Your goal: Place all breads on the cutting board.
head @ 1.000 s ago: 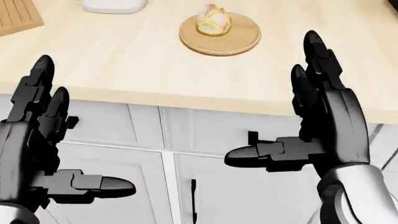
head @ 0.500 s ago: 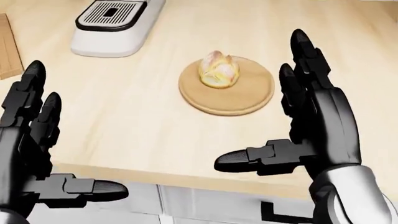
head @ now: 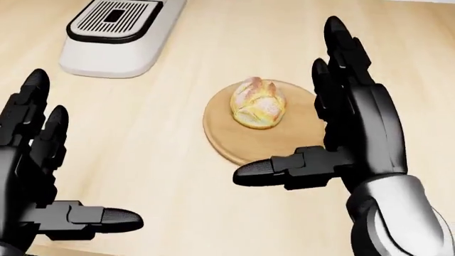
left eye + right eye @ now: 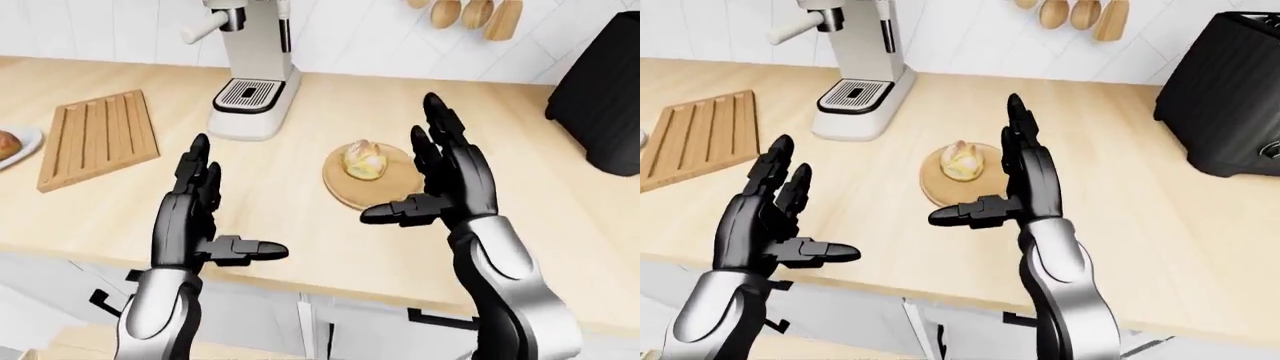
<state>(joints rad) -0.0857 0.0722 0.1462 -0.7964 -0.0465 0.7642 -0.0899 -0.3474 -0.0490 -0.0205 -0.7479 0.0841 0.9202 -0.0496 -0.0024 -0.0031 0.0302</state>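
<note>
A golden bread roll (image 3: 257, 104) lies on a round wooden board (image 3: 228, 144) in the middle of the counter. My right hand (image 3: 295, 114) is open and stands upright just right of the roll, thumb stretched under the board's near rim, touching nothing. Open as well, my left hand (image 3: 78, 160) hovers over bare counter at the lower left, well apart from the roll. A slatted rectangular cutting board (image 4: 97, 137) lies at the left in the left-eye view. Beyond it, a second bread (image 4: 5, 142) shows on a white plate (image 4: 28, 139) at the left edge.
A white coffee machine (image 4: 252, 67) stands above the round board, its drip tray (image 3: 117, 16) facing me. A black appliance (image 4: 600, 97) fills the right end of the counter. Wooden utensils (image 4: 462, 11) hang on the tiled wall. The counter edge (image 4: 330, 281) runs below my hands.
The camera has moved toward the counter: the cabinet fronts have dropped out of the head view and the roll sits lower and larger. Both hands stay open, the right one now beside the roll.
</note>
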